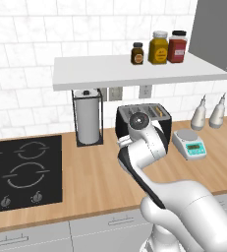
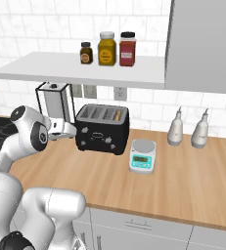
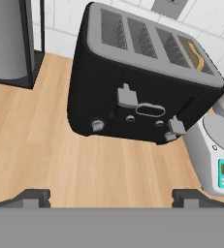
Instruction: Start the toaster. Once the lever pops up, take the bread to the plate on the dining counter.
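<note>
The hand is spread wide, empty. The bread, at the toaster's two o'clock, is judged light, stiff, crumbly; its exposed top edge should be pinched.

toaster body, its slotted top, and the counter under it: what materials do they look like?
Toaster body: matte black, plastic or painted metal, no glints. Its slotted top: dull grey, likely brushed metal. Counter: light wood, visible plank grain, satin finish. All rendered, so tentative.

Bare counter lying open ahead of toaster face; paper towel holder crowding its left, scale its right; shelf overhanging above.
</note>
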You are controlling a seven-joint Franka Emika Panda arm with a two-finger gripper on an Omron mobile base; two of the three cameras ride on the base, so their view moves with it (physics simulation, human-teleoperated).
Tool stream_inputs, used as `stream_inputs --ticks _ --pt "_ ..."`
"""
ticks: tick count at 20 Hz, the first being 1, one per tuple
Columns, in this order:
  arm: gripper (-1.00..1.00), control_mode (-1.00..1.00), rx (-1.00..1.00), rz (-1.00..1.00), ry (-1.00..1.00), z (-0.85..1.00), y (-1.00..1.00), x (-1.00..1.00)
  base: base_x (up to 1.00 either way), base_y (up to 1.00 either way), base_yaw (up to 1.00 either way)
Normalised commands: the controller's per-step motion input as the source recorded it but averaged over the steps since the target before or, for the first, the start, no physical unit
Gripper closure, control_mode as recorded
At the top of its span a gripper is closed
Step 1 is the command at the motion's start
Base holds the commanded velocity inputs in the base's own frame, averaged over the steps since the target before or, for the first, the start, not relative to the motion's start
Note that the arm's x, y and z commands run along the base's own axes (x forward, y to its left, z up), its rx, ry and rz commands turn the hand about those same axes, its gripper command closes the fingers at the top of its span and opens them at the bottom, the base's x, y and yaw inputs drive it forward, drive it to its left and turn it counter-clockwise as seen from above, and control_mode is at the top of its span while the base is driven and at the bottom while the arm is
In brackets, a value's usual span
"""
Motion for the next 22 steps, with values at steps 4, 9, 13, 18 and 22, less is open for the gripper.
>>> stream_inputs --ticks 4,9,13,18,22 --pt "-1.00 -1.00 0.00 0.00 0.00 0.00 0.00 0.00 0.00 0.00 0.00" --pt "-1.00 -1.00 0.00 0.00 0.00 0.00 0.00 0.00 0.00 0.00 0.00" --pt "-1.00 -1.00 0.00 0.00 0.00 0.00 0.00 0.00 0.00 0.00 0.00" --pt "-1.00 -1.00 0.00 0.00 0.00 0.00 0.00 0.00 0.00 0.00 0.00" --pt "-1.00 -1.00 0.00 0.00 0.00 0.00 0.00 0.00 0.00 0.00 0.00"
